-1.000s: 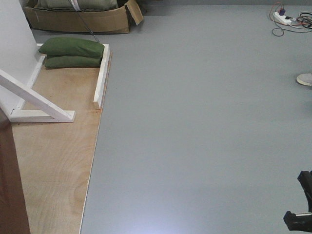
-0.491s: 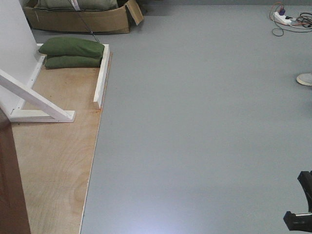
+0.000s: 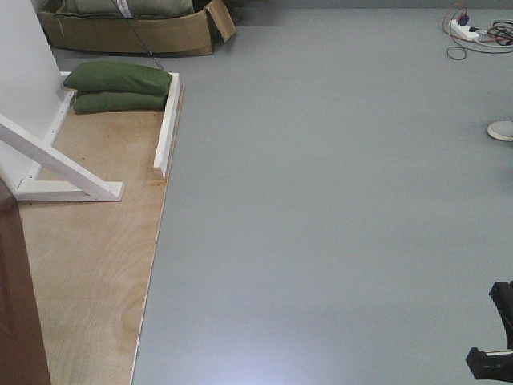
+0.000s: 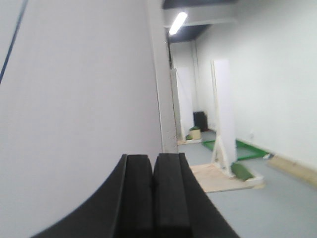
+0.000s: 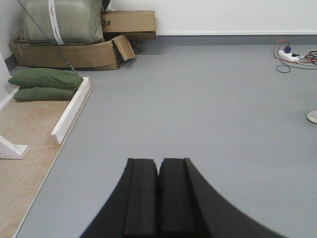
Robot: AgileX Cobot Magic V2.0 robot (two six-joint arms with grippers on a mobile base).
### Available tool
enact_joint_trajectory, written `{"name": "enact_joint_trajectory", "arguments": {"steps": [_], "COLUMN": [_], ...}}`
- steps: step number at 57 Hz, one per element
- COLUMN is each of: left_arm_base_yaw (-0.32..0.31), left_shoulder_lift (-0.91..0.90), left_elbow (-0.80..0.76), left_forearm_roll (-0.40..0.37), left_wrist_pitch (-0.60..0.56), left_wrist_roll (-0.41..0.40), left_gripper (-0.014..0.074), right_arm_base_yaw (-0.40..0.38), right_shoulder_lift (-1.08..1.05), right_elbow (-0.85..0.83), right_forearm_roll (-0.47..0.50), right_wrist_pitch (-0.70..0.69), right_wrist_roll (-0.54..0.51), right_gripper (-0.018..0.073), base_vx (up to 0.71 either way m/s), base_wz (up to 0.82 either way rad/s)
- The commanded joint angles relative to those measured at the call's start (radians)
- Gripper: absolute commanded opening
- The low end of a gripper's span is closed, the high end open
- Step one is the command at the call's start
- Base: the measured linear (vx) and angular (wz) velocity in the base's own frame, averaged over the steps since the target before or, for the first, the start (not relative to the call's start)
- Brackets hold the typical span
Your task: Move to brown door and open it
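Brown door (image 3: 16, 321) edge shows only in the front view.

I see a grey floor (image 3: 321, 200) filling most of my front view. Along its left edge lies a plywood sheet (image 3: 88, 265) carrying a white wooden frame (image 3: 64, 164), with two green sandbags (image 3: 119, 87) stacked at the far end. A cardboard box (image 3: 128, 32) sits beyond them and a power strip (image 3: 463, 28) lies far right. A ceiling light (image 4: 177, 22) glows above white walls (image 4: 74, 99).
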State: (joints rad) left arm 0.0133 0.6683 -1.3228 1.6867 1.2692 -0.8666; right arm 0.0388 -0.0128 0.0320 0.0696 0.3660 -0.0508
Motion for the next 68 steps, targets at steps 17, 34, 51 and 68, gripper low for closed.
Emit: {"name": "enact_joint_trajectory", "arguments": {"steps": [17,34,51,68], "left_arm_base_yaw": [0.26,0.543,0.792,0.809], "left_shoulder_lift": [0.233,0.259,0.353,0.437], "left_elbow": [-0.038,-0.086,-0.086,-0.086], "left_forearm_roll": [0.037,-0.068,-0.369,-0.489], "left_wrist_pitch": [-0.013,-0.013,-0.08,-0.556], "left_wrist_roll": [-0.12,-0.134,-0.275,-0.309], "left_gripper": [0.0031,0.0031,0.0031,0.0031], "right_arm_base_yaw": [0.0,0.0,0.0,0.0], "right_shoulder_lift": [-0.006,-0.006,-0.006,-0.006], "right_elbow": [0.004,0.004,0.004,0.004], "right_forearm_roll": [-0.003,-0.003,-0.003,-0.003], "right_wrist_pitch": [-0.075,-0.075,-0.075,-0.075], "right_wrist_roll": [-0.006,-0.006,-0.006,-0.006], "right_gripper": [0.0,0.0,0.0,0.0], "base_vx": [0.0,0.0,0.0,0.0], "base_wz": [0.0,0.0,0.0,0.0]}}
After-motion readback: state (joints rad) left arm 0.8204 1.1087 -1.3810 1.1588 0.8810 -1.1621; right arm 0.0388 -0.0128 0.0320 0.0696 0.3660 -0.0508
